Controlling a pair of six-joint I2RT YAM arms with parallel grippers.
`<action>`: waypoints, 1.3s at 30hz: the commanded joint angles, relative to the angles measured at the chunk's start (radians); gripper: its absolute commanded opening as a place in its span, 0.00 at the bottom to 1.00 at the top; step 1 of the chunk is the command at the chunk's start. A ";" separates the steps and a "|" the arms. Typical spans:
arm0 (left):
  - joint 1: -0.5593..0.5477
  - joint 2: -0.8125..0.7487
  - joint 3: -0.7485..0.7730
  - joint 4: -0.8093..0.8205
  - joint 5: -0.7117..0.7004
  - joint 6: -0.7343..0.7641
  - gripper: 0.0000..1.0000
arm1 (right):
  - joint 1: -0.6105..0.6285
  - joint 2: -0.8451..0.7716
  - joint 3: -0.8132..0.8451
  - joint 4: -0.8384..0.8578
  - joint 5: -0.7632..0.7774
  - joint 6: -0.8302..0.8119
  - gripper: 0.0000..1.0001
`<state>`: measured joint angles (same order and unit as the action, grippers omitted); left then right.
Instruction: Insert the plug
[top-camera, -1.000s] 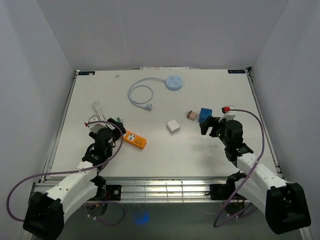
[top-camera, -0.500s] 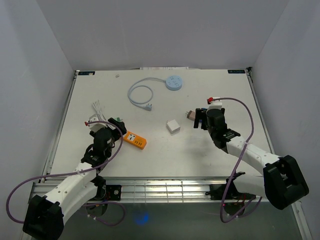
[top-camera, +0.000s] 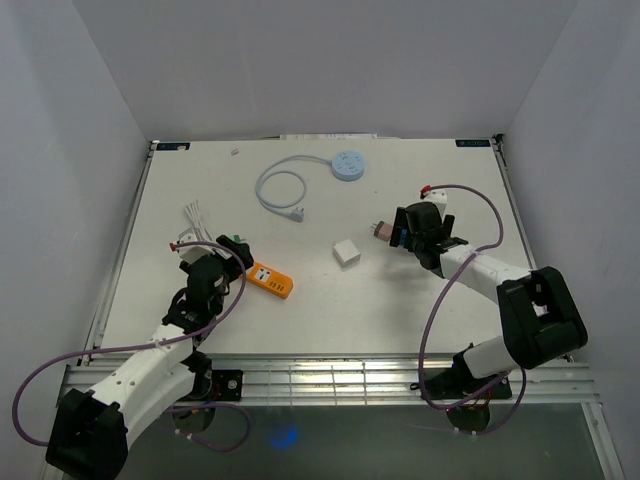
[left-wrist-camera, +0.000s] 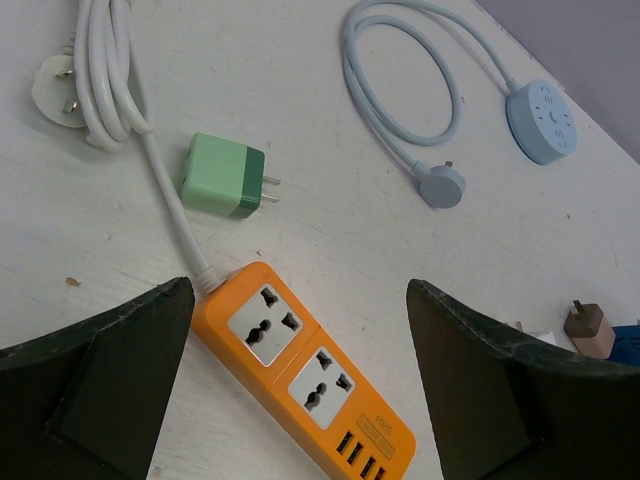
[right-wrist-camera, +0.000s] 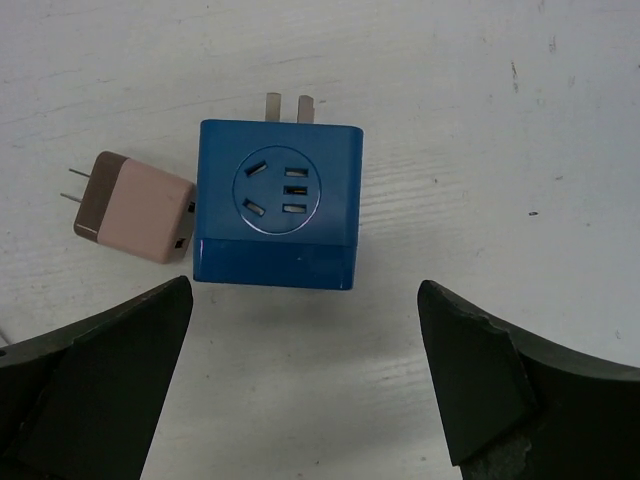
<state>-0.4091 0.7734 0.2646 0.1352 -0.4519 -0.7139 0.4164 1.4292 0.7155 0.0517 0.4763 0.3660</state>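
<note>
On the white table (top-camera: 400, 320), a bundle of white cord (left-wrist-camera: 105, 80) lies to the left of the orange power strip (left-wrist-camera: 305, 375) and farther back, and one strand runs into the strip's left end. A green plug (left-wrist-camera: 222, 177) lies just beyond that same end, apart from the strip, with its prongs pointing right. The left gripper (left-wrist-camera: 300, 285) is over the strip's left end, jaws spread wide and holding nothing. Well behind the strip and to its right is a pale blue round socket (top-camera: 348, 165) with its cord (top-camera: 280, 187) coiled beside it. A white cube (top-camera: 347, 252) sits to the right of the strip, apart from it. Farther right, well away from the strip, a pink plug (right-wrist-camera: 135, 208) lies right beside a blue plug (right-wrist-camera: 278, 205); I cannot tell whether they touch. The blue plug lies socket face up, prongs pointing away. The right gripper (right-wrist-camera: 305, 288) is at the blue plug, jaws wide and empty.
</note>
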 joint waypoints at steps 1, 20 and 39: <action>-0.002 -0.008 0.007 0.006 0.007 0.013 0.98 | -0.022 0.046 0.056 0.013 0.006 0.050 0.99; -0.002 0.059 0.038 0.067 0.179 0.079 0.95 | -0.036 -0.147 -0.002 -0.052 -0.347 -0.029 0.27; -0.016 0.175 0.087 0.182 0.371 0.165 0.95 | 0.061 -0.096 0.072 -0.158 -0.602 -0.108 0.28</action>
<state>-0.4171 0.9691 0.3206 0.2810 -0.1146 -0.5842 0.4782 1.3327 0.8017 -0.1738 -0.0788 0.2596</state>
